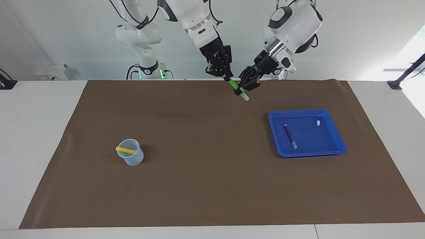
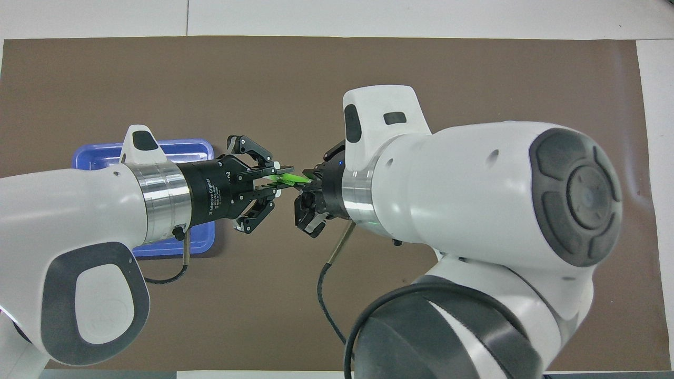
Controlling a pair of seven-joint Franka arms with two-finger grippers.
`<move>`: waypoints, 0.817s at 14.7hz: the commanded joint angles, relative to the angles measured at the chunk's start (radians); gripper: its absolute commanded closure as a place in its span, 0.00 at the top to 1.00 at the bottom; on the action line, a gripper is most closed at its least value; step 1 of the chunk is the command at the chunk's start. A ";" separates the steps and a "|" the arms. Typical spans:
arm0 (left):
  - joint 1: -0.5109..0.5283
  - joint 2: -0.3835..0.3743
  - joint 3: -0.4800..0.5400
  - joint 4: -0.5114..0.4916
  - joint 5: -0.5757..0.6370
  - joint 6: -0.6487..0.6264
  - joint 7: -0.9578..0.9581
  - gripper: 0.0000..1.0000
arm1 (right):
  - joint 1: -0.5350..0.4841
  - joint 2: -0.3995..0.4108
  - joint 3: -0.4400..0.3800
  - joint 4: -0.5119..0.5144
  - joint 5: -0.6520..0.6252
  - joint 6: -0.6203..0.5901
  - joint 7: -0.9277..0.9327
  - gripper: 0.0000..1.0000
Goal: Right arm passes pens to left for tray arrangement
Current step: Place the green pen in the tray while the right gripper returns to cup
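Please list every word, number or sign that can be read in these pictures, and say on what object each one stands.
"Adaptive Gripper": white print on the black body of the left gripper, read in the overhead view.
The smaller lines printed beside it are too small to read.
No readable text elsewhere.
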 commanded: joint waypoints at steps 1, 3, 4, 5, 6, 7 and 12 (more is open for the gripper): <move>0.007 -0.012 0.009 -0.013 0.014 0.024 -0.004 0.00 | -0.013 0.010 0.011 0.016 -0.010 -0.012 -0.011 0.41; 0.007 -0.010 0.012 -0.008 0.016 0.025 -0.001 0.00 | -0.013 0.010 0.009 0.022 -0.012 -0.018 -0.009 1.00; 0.014 -0.010 0.012 -0.007 0.016 0.027 0.002 0.00 | -0.013 0.010 0.009 0.029 -0.012 -0.026 -0.009 1.00; 0.033 -0.009 0.011 -0.002 0.017 0.032 0.014 0.00 | -0.013 0.009 0.003 0.029 -0.010 -0.036 -0.006 1.00; 0.043 -0.005 0.011 -0.002 0.019 0.032 0.039 0.00 | -0.013 0.003 -0.005 0.029 -0.009 -0.059 -0.005 1.00; 0.060 -0.002 0.012 -0.002 0.019 0.027 0.081 0.00 | -0.015 -0.003 -0.021 0.029 -0.007 -0.084 -0.005 1.00; 0.256 0.024 0.012 -0.002 0.065 -0.146 0.484 0.00 | -0.013 -0.034 -0.173 -0.008 -0.012 -0.104 -0.003 1.00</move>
